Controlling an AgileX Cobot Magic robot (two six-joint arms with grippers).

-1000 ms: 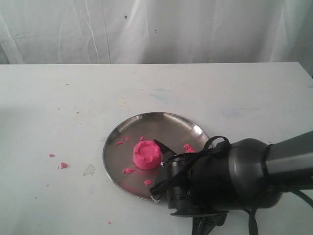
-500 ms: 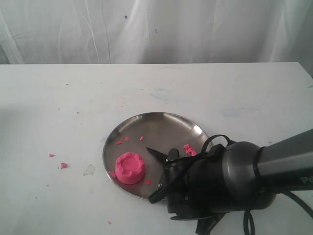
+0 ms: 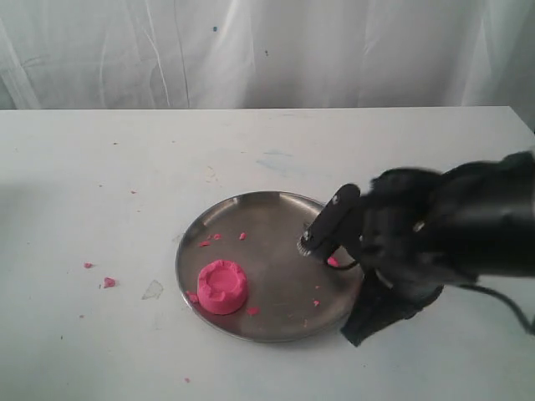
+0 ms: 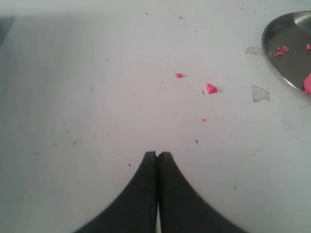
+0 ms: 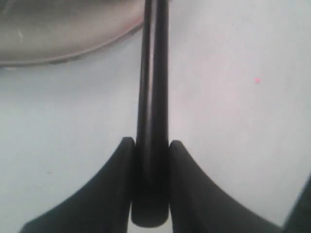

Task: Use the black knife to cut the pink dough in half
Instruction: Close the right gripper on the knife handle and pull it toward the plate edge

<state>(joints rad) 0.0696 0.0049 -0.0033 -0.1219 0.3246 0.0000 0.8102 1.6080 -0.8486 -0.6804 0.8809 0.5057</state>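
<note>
Pink dough on plate, white table; R tool grips black knife, L tool closed.

1. Exterior view: raised, looks down across the tabletop toward a white curtain; middle distance.
2. Left wrist view: low, close, looks past left pincer over tabletop; steel plate at edge.
3. Right wrist view: very close, along black knife in right pincer; plate rim shared by all three.

A round steel plate is set on the white table, well clear of its far edge. Pink crumbs are scattered over both.
</note>
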